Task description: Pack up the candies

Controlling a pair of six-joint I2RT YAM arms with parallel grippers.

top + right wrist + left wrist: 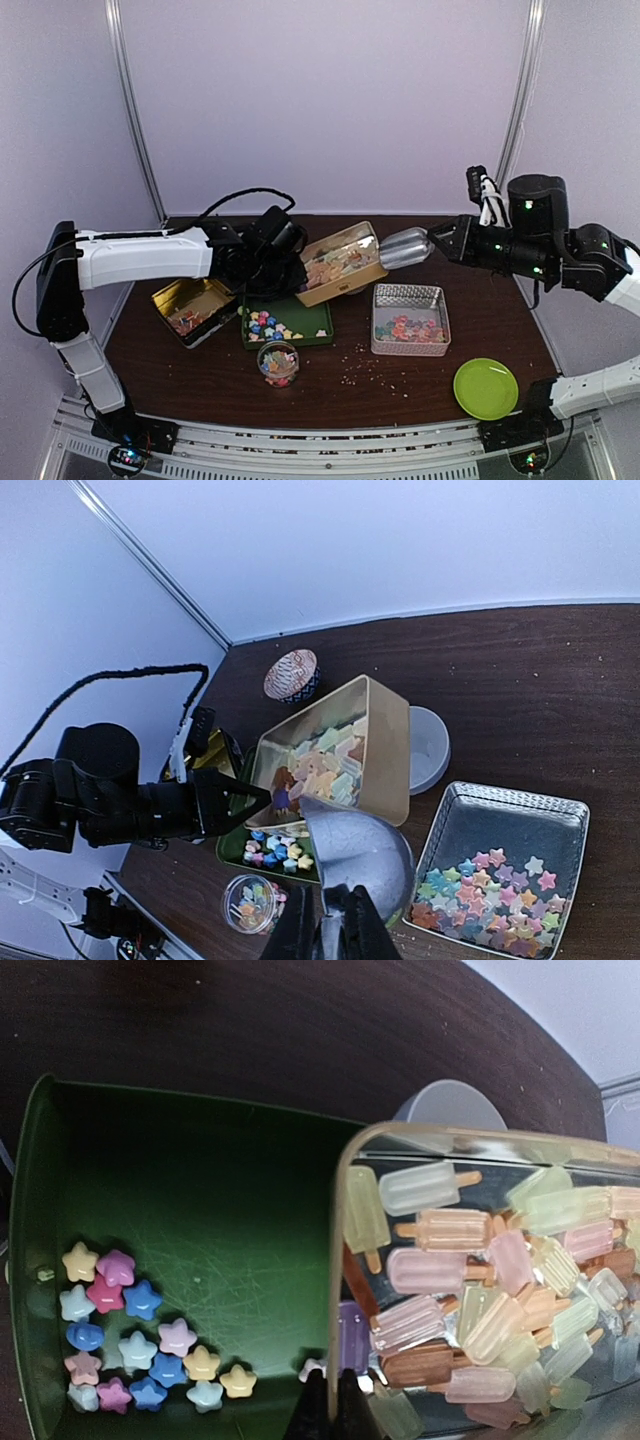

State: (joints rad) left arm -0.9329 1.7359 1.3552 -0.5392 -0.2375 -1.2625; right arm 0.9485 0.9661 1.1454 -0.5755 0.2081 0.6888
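Observation:
My left gripper (298, 270) is shut on the rim of a gold tin (345, 262), held tilted above a green tray (290, 325). In the left wrist view the fingers (318, 1412) pinch the tin wall (336, 1260). The tin holds pastel ice-lolly-shaped candies (470, 1290). Star candies (140, 1345) lie in a corner of the green tray (200, 1180). My right gripper (433, 245) is shut on the handle of a metal scoop (404, 248), whose mouth is at the tin's right end. The scoop (365, 850) hangs to the right of the green tray.
A silver tray (411, 296) with star candies (490, 885) sits right of the green tray. An open gold tin (193, 308) lies at left, a small clear jar (278, 363) in front, a green disc (485, 388) front right. A white bowl (430, 748) and patterned cup (292, 675) stand behind. Crumbs (365, 365) dot the table.

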